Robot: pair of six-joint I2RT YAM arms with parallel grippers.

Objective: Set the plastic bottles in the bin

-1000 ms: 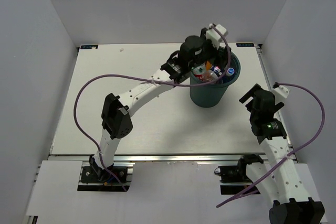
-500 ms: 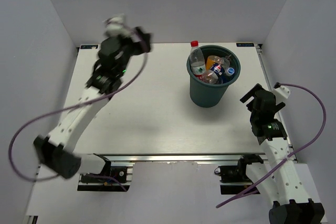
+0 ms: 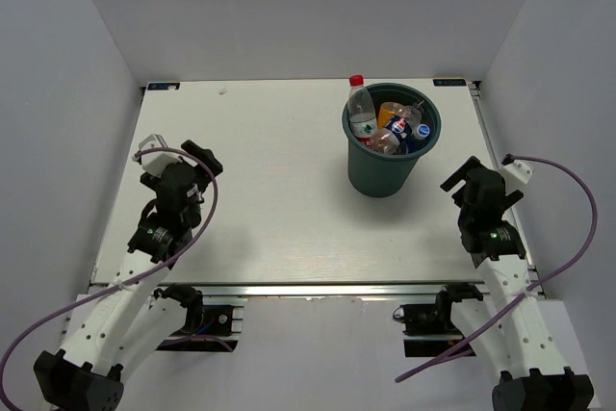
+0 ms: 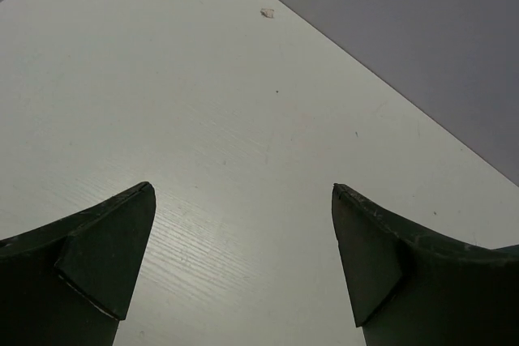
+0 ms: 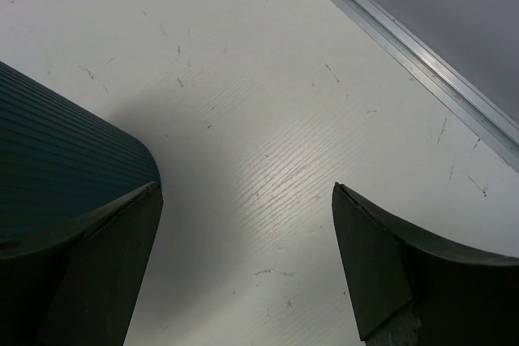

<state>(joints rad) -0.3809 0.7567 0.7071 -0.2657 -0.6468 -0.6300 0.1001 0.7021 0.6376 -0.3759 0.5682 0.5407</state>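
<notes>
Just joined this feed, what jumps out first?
The teal bin stands at the table's far right, crammed with bottles, one red-capped bottle poking above its rim. Both grippers are open and empty: the left gripper over the table's left side, the right gripper beside the bin.

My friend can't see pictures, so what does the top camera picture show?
A dark teal bin on the far right of a white table holds plastic bottles, one red-capped bottle poking above its rim. The left gripper and right gripper are open and empty, not touching the bin.
</notes>
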